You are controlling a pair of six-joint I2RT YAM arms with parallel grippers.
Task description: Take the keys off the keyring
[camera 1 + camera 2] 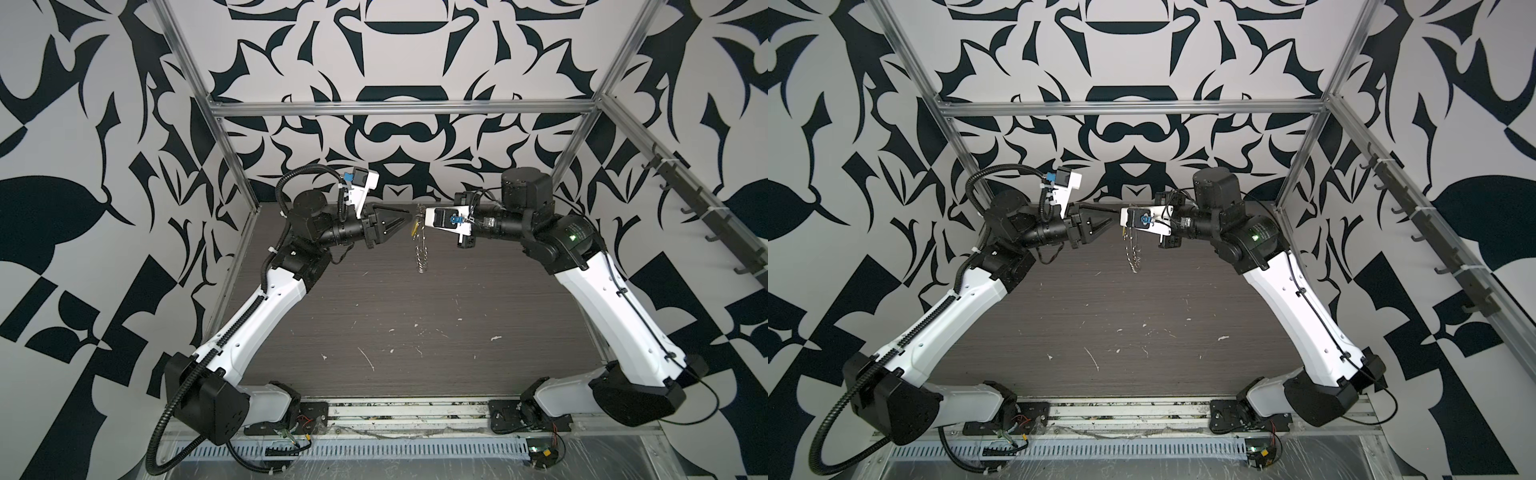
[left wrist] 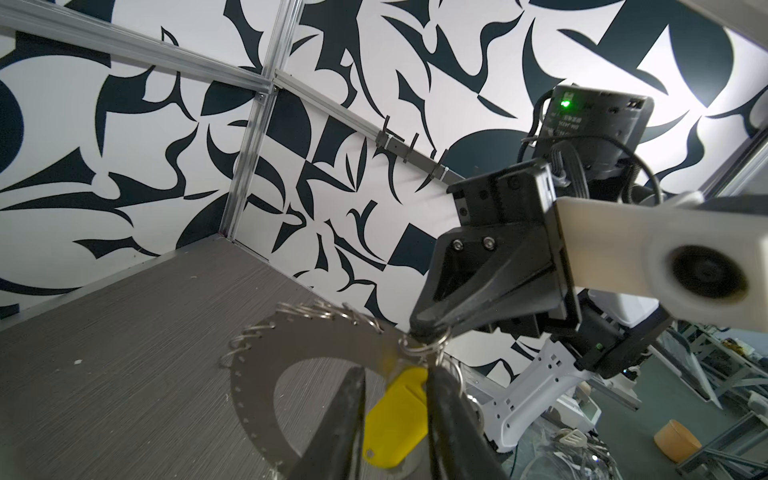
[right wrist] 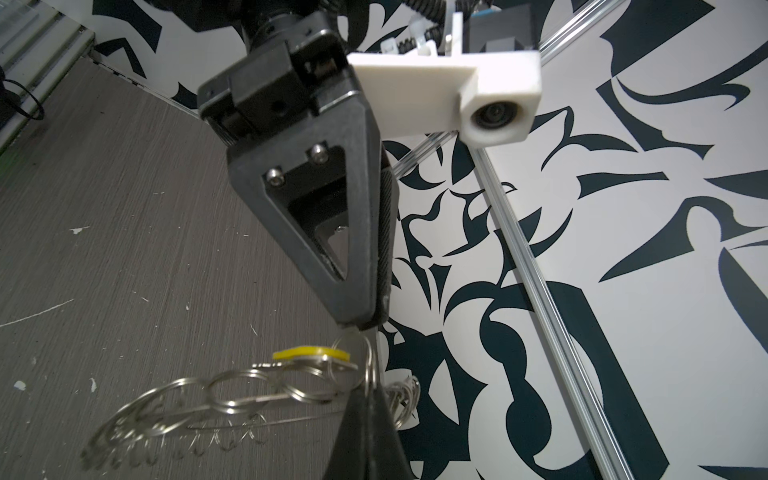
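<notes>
Because the tag can only be worked off a keyring that is held steady, the right end effector (image 2: 428, 328) is clamped shut on the keyring (image 1: 422, 253) near its top, well above the surface (image 1: 374, 316). The hoop therefore hangs free, with its fringe of split rings (image 3: 104, 449) dangling below. That leaves the yellow tag (image 2: 395, 419) hanging just beside the grip, where the left end effector (image 3: 361, 322) faces it from the opposite side. Its fingers (image 2: 347, 415) stand a little apart with the tag between them in the left wrist view, probably so it can be drawn along and off. Whether those fingers actually pinch the tag, its tiny ring, or nothing at all cannot be told. The right wrist view shows the tips almost together right at that ring, with the tag edge-on. From above, the right arm's wrist camera (image 1: 446, 217) covers its end effector, the tag is a mere yellow sliver, and the hoop reads as a thin line. The left fingers and the frame edge cut off the keyring's lower part in the left wrist view.
</notes>
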